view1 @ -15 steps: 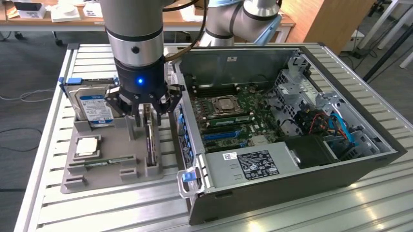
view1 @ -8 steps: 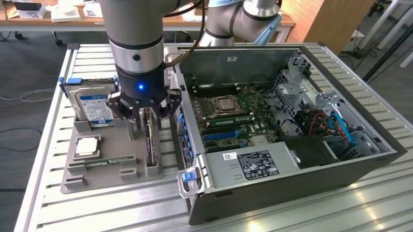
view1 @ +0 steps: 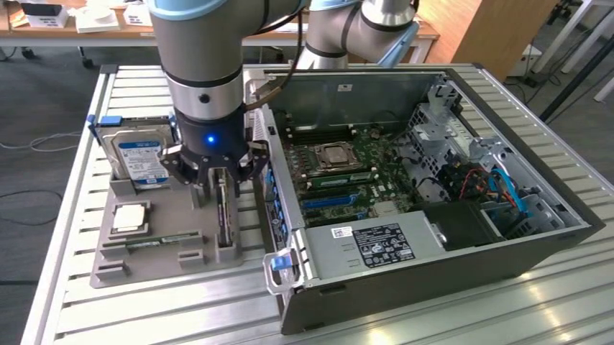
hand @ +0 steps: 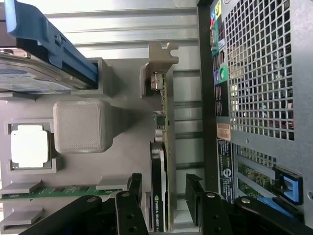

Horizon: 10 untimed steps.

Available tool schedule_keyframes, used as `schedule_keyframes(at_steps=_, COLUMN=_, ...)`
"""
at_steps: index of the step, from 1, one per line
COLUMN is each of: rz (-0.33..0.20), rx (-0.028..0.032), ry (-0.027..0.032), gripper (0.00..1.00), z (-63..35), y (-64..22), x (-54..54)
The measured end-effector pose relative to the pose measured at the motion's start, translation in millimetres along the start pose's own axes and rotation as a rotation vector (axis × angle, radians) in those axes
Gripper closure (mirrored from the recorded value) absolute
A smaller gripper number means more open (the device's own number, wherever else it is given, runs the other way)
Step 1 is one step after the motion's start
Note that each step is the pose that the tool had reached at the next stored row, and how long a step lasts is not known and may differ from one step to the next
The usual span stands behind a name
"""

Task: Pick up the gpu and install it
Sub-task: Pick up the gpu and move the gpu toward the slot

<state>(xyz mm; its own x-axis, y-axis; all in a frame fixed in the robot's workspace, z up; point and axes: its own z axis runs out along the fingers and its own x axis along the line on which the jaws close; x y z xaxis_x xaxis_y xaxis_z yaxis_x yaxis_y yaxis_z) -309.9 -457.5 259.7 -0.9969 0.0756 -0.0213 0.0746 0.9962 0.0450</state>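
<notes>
Gripper is down over the grey holder, jaws spread wide, one finger on each side of the gpu. There is a sliver of daylight on both sides, so nothing is clamped. The gpu stands on its long edge in a slot of the holder, with its silver end bracket at the end away from the fingers.

Close in on one flank, a chunky grey post of the holder rises just beside the card. On the other flank is the rear wall of the computer case, all mesh and port cut-outs, across a strip of bare table from the holder's edge. It's a narrow lane for those fingers.

Moving outward on the holder, a memory stick stands on its long edge in its slots and a square processor chip sits in its pocket. Beyond them a hard drive with a blue-and-white label stands upright in a blue caddy.

Past the holder, on the exterior view's right, the case lies on its side with the panel off. A power supply sits at the near end, and the motherboard lies flat inside with blue slots across it. Red and blue cables crowd the drive bays further over.

It all rests on a slatted metal table. Desks and a wooden panel stand at the back of the room.
</notes>
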Motion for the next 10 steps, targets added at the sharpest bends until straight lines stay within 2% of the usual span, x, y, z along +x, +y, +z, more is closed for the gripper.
schedule_keyframes(at_steps=2, rz=0.0, rx=0.0, ry=0.0, gripper=0.51, z=2.8, y=-0.1, x=0.1)
schedule_keyframes(at_steps=10, rz=0.0, rx=0.0, ry=0.0, gripper=0.51, z=4.2, y=-0.3, x=1.0)
